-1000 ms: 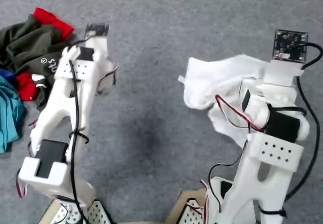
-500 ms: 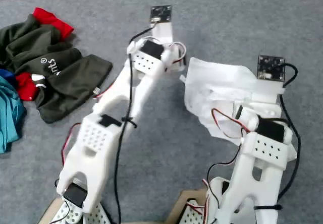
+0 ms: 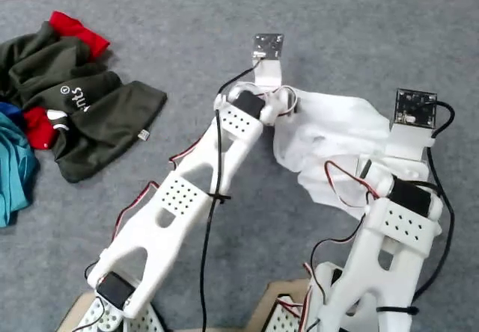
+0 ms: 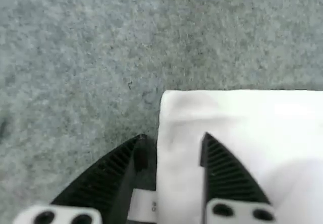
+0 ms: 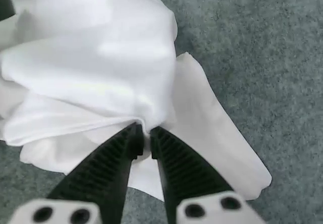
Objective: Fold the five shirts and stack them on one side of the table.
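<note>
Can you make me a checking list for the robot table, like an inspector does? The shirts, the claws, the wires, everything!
Surface: grey felt-like tabletop, flat, no stains seen.
Job's things: crumpled white shirt at centre right, unfolded; heap at the left edge with a dark olive shirt, a red shirt and a teal shirt; no folded stack yet.
Clutter: nothing seen.
Grippers: left gripper open, straddling the white shirt's edge; right gripper shut on a fold of the same shirt.
Cables: black cable along the left arm, red wires on the right arm, both hanging loosely out from the arms.
Surroundings: brown board under the arm bases.
</note>
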{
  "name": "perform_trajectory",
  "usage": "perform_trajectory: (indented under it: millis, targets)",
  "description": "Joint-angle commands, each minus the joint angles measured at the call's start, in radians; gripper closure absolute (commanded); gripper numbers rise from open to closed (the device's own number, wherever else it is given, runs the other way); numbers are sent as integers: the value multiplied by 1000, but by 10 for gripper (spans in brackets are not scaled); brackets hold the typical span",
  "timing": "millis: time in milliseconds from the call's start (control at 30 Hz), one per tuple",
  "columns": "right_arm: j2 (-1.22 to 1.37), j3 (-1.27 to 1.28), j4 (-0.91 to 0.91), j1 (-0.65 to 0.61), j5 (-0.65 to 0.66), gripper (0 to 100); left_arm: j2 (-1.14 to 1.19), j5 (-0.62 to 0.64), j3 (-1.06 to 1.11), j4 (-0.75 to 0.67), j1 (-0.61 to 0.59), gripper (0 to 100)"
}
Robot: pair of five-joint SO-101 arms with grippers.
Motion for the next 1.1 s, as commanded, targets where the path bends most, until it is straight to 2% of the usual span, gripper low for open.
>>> perform_trajectory:
  millis: [0, 167, 267, 467, 667, 800, 1067]
  targets:
    - [-28, 1, -17, 15, 9, 984, -18, -58, -51, 32, -1, 912]
    - [-28, -5, -17, 15, 9, 984, -18, -68, -51, 51, 1, 973]
    - [-30, -13, -18, 15, 9, 984, -25, -66, -51, 81, -7, 972]
    - [-30, -113, 12, 8, 0, 984, -75, -63, -163, 310, -67, 972]
    - [-30, -481, 247, -52, -101, 984, -195, -61, -157, 539, -157, 972]
    - [-28, -641, 308, -48, -123, 984, -278, -61, -156, 646, -262, 972]
    - [-22, -671, 308, -26, -127, 984, -454, -64, -117, 647, -552, 972]
